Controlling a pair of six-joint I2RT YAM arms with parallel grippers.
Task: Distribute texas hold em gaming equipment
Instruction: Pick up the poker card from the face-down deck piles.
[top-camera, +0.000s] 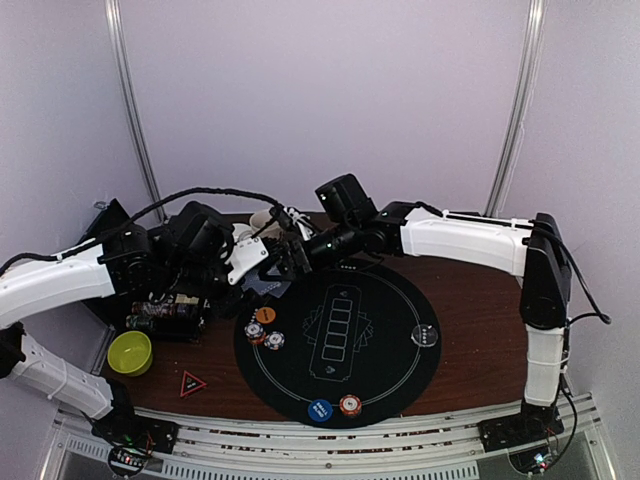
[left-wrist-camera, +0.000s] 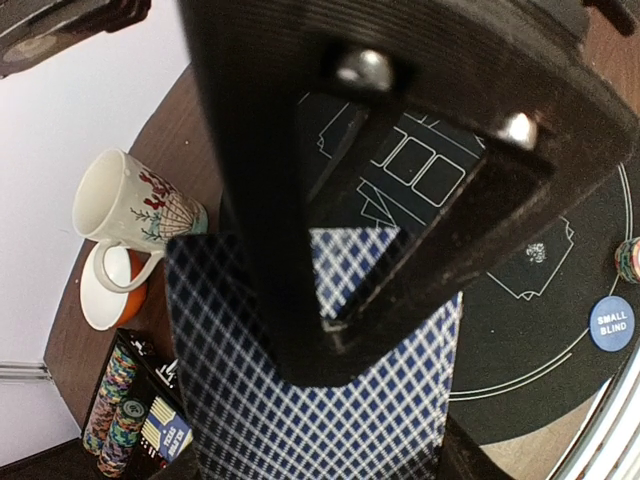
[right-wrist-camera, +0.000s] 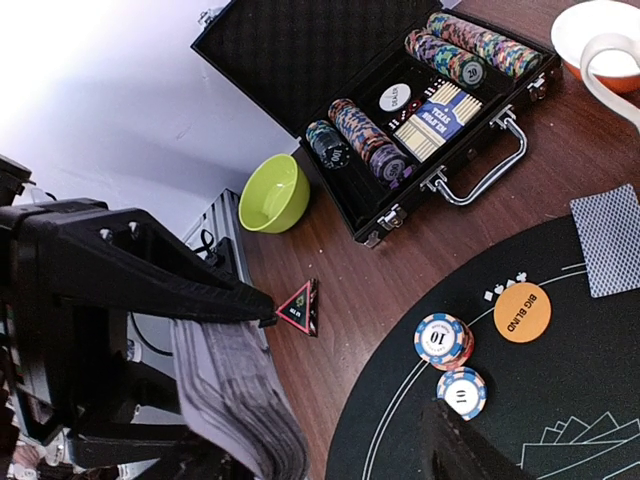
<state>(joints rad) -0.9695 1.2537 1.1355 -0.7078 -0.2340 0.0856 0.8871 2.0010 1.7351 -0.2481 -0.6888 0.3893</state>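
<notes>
The left fingers (right-wrist-camera: 150, 285) clamp the deck of cards (right-wrist-camera: 235, 400). The right fingers (right-wrist-camera: 455, 445) hang near it; I cannot tell whether they are closed.

Poker gear, counted
Three chip stacks (top-camera: 257, 331), two of them just beyond the right fingers (right-wrist-camera: 450, 445); on the one round mat (top-camera: 400, 370), one orange disc (top-camera: 265, 314), one blue disc (top-camera: 320, 410), one clear disc (top-camera: 427, 335); one loose card (right-wrist-camera: 610, 240); one deck (left-wrist-camera: 300, 420) between the left fingers (right-wrist-camera: 150, 275); one case (right-wrist-camera: 290, 50), one green bowl (right-wrist-camera: 272, 192), one mug (left-wrist-camera: 130, 205), one small bowl (left-wrist-camera: 110, 290), one red triangle (right-wrist-camera: 300, 308).
</notes>
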